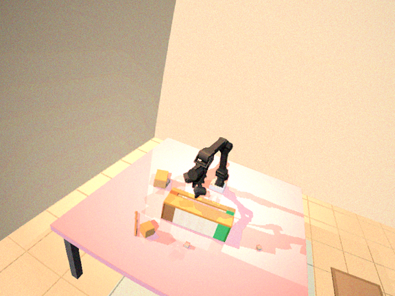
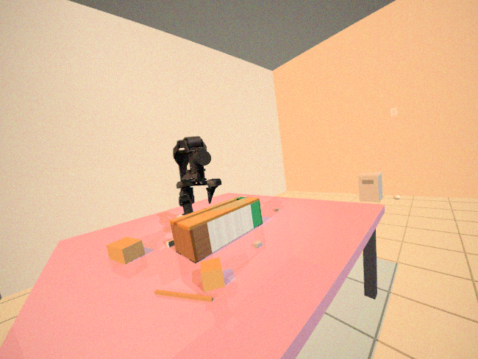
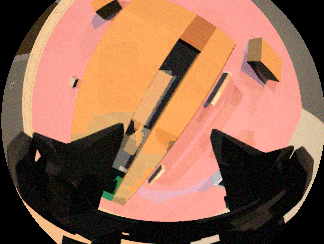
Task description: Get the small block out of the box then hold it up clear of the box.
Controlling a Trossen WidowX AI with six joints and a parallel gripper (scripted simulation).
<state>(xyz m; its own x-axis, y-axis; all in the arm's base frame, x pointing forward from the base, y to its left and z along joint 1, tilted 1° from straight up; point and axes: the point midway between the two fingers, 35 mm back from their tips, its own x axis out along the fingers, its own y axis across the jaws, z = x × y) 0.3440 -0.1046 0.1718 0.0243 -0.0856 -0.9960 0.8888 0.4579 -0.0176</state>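
Observation:
The long orange box (image 1: 199, 207) (image 2: 227, 210) (image 3: 107, 65) stands on the table with a narrow slot in its top. Its front has a pale window between a brown end (image 1: 168, 212) (image 2: 201, 241) and a green end (image 1: 221, 232) (image 2: 256, 213). Tan shapes show inside the slot in the wrist view; I cannot tell which, if any, is the small block. My gripper (image 1: 196, 193) (image 3: 169, 130) is open and empty, above the box's rear edge. In the wrist view the left finger covers part of the slot near the green end.
One orange cube (image 1: 161, 179) (image 2: 125, 250) (image 3: 267, 57) stands behind the brown end, another (image 1: 148, 228) (image 2: 212, 274) in front. An orange stick (image 1: 136, 223) (image 2: 183, 296) lies beside it. Two tiny cubes (image 1: 186, 245) (image 1: 259, 247) lie on the front and right of the table.

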